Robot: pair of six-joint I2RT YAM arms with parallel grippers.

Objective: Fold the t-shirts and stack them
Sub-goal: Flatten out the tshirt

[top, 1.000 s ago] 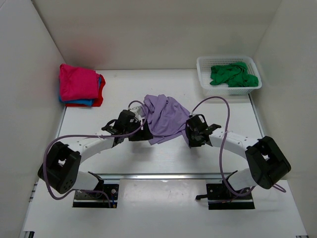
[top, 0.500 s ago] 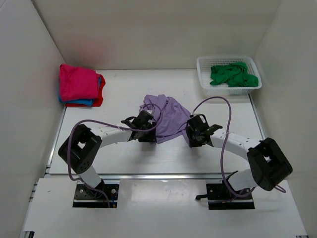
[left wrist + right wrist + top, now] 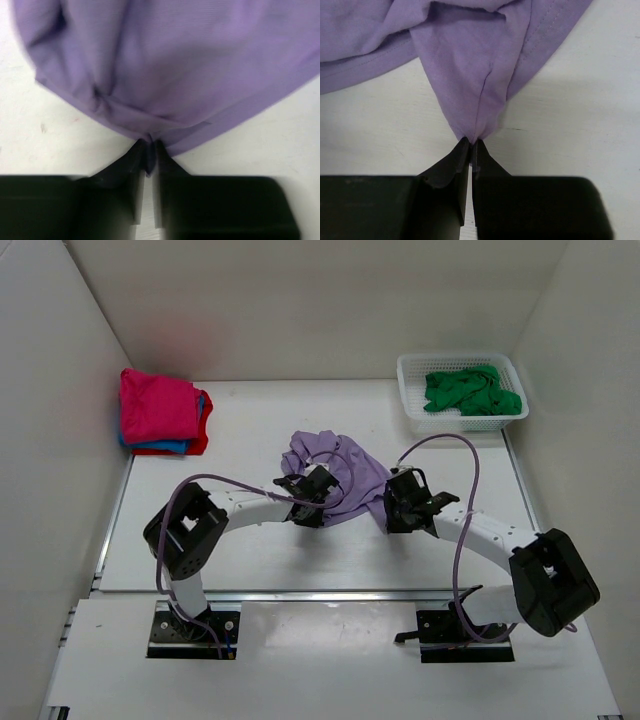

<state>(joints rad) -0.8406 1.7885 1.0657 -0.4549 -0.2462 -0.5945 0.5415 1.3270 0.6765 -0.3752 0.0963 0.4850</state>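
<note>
A crumpled lilac t-shirt (image 3: pixel 340 472) lies mid-table between both arms. My left gripper (image 3: pixel 318 490) is shut on its near hem (image 3: pixel 148 131), the cloth pinched between the fingertips (image 3: pixel 159 152). On the shirt's right edge my right gripper (image 3: pixel 397 502) is shut on a fold of the same lilac t-shirt (image 3: pixel 479 95), which bunches to a point at the tips (image 3: pixel 472 142). Folded magenta t-shirt (image 3: pixel 155 405) tops a pile with blue (image 3: pixel 165 447) and red (image 3: pixel 202 430) at the back left. A green t-shirt (image 3: pixel 470 390) sits crumpled in the basket.
The white lattice basket (image 3: pixel 412 410) stands at the back right corner. White walls close in the table on the left, back and right. Purple cables loop over both arms near the lilac cloth.
The left arm swung right across the shirt's near edge and its jaws closed on the hem. The right gripper stayed shut on its fold; the lilac cloth lay almost as before.
</note>
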